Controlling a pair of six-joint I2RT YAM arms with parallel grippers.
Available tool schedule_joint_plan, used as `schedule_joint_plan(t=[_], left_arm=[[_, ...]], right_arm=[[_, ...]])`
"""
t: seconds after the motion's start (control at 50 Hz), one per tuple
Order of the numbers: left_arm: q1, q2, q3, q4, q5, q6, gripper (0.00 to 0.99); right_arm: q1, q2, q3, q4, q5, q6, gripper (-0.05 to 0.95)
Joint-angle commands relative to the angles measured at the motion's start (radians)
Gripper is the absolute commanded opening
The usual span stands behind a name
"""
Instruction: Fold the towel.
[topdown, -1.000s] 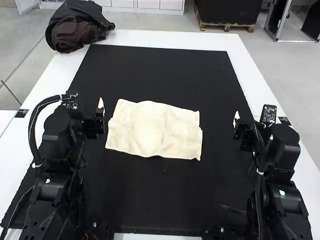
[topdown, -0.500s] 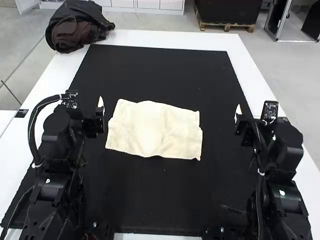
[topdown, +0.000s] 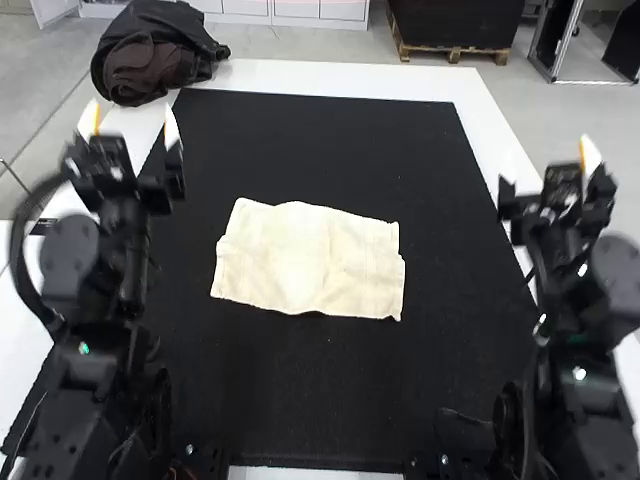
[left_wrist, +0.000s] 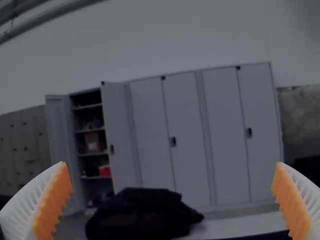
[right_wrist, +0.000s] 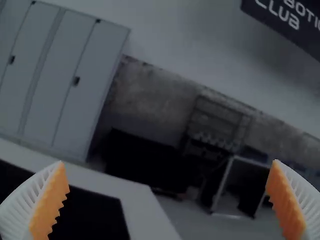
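The cream towel (topdown: 308, 260) lies on the black mat in a wide rectangle, fairly flat with slight ripples; whether it is folded I cannot tell. My left gripper (topdown: 130, 122) is raised at the left, apart from the towel, its white fingers spread. My right gripper (topdown: 555, 180) is raised at the far right, also away from the cloth. In the left wrist view, the left gripper (left_wrist: 172, 200) is open with nothing between its orange pads. The right wrist view has the right gripper (right_wrist: 167, 200) open, its pads wide apart.
A black mat (topdown: 320, 150) covers most of the white table (topdown: 340, 75). A dark bundle of cloth or a bag (topdown: 155, 55) rests at the table's back left corner. Both arms stand at the near sides, left and right of the towel.
Both arms have moved: the left gripper has risen and shifted outward to the left, the right gripper has risen and shifted outward to the right. The towel has stayed as it was.
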Motion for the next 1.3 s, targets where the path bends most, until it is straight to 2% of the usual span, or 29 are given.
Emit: schedule_joint_plan(t=[0.0, 0.08, 0.16, 0.24, 0.32, 0.4, 0.48, 0.56, 0.78, 0.82, 0.88, 1.0, 1.1, 1.28], left_arm=[[-0.006, 0.166, 0.162, 0.009, -0.031, -0.017, 0.936], [-0.012, 0.356, 0.271, -0.005, -0.029, -0.035, 0.938], [-0.006, 0.545, 0.375, -0.012, -0.02, -0.043, 0.938], [-0.001, 0.718, 0.475, -0.069, -0.02, -0.043, 0.936], [0.0, 0.868, 0.552, -0.152, -0.018, -0.041, 0.939], [0.003, 0.996, 0.605, -0.243, 0.04, -0.041, 0.946], [0.014, 1.072, 0.613, -0.281, 0.054, -0.041, 0.959], [0.02, 1.115, 0.599, -0.289, 0.054, -0.041, 0.959], [0.022, 1.204, 0.541, -0.321, 0.055, -0.041, 0.962], [0.022, 1.229, 0.536, -0.33, 0.063, -0.047, 0.962], [0.026, 1.255, 0.533, -0.347, 0.118, -0.075, 0.962], [0.052, 1.28, 0.535, -0.356, 0.13, -0.086, 0.961], [0.066, 1.307, 0.546, -0.356, 0.132, -0.086, 0.961], [0.08, 1.379, 0.57, -0.358, 0.199, -0.095, 0.961]], right_arm=[[-0.014, 0.197, 0.182, -0.003, 0.024, 0.148, 0.91], [-0.014, 0.401, 0.3, -0.017, 0.0, 0.269, 0.9], [-0.017, 0.591, 0.412, -0.033, -0.013, 0.334, 0.9], [-0.027, 0.772, 0.495, -0.06, -0.039, 0.4, 0.9], [-0.039, 0.922, 0.53, -0.063, -0.086, 0.415, 0.9], [-0.05, 1.063, 0.55, -0.064, -0.126, 0.44, 0.9], [-0.05, 1.175, 0.553, -0.095, -0.214, 0.481, 0.9], [-0.045, 1.258, 0.547, -0.13, -0.286, 0.481, 0.9], [-0.004, 1.303, 0.539, -0.202, -0.335, 0.443, 0.9], [0.013, 1.304, 0.546, -0.222, -0.333, 0.42, 0.91], [0.044, 1.304, 0.549, -0.233, -0.316, 0.414, 0.91], [0.098, 1.309, 0.552, -0.247, -0.266, 0.384, 0.91], [0.144, 1.341, 0.564, -0.248, -0.258, 0.375, 0.9], [0.188, 1.458, 0.607, -0.264, -0.258, 0.384, 0.9]])
